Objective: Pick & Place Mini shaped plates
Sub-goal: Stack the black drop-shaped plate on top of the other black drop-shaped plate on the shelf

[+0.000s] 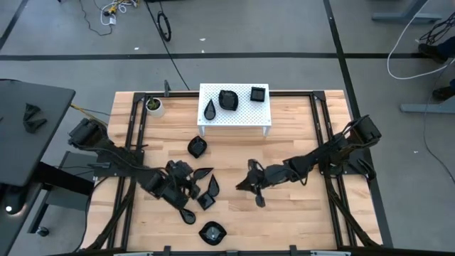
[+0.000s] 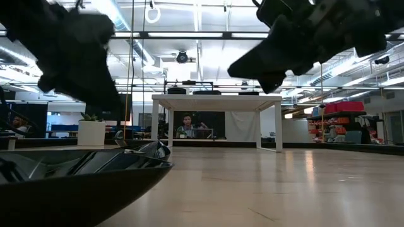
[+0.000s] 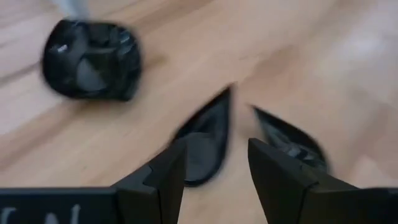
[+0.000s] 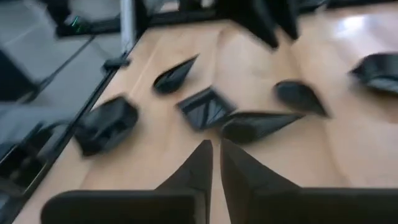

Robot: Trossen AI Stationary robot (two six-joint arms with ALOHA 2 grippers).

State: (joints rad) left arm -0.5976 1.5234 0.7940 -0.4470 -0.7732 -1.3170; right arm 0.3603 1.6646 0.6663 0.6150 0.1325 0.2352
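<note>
Nearest me, at the table's front edge, a rounded lobed plate (image 1: pixel 212 232) sits alone: glossy black, shallow, with a pale glint in its middle. In the low view its dark rim (image 2: pixel 82 176) fills the foreground.

Just behind it lies a teardrop plate (image 1: pixel 188 216), then a loose cluster of mini shaped plates, left of centre: a square plate (image 1: pixel 205 201), plus two leaf plates (image 1: pixel 212 185) (image 1: pixel 202 173) w/ tips pointing roughly toward the table's right and far side. All are black and shiny, each smaller than my grippers.

My left gripper (image 1: pixel 178 182) hovers low over this cluster, fingers (image 3: pixel 163 177) parted, holding nothing. Between them in the left wrist view is a leaf plate (image 3: pixel 205 146), long axis running away from the fingers and tip pointing away; a second leaf (image 3: pixel 292 142) lies just beside it, and a rounded lobed plate (image 3: pixel 92 59) farther off.

My right gripper (image 1: pixel 254 186) is at mid-table, right of the cluster, fingers (image 4: pixel 189 171) pressed nearly together w/ nothing between. Its wrist view looks over a leaf plate (image 4: pixel 256 126), a square one (image 4: pixel 205 107) and others.

Farther back, one more lobed plate (image 1: pixel 197 147) lies alone. Beyond it a white perforated stand (image 1: pixel 263 115) carries three plates: teardrop (image 1: pixel 210 109) w/ tip toward the far edge, lobed (image 1: pixel 228 99), square (image 1: pixel 258 93). A white cup w/ plant (image 1: pixel 154 106) stands at the far left.
</note>
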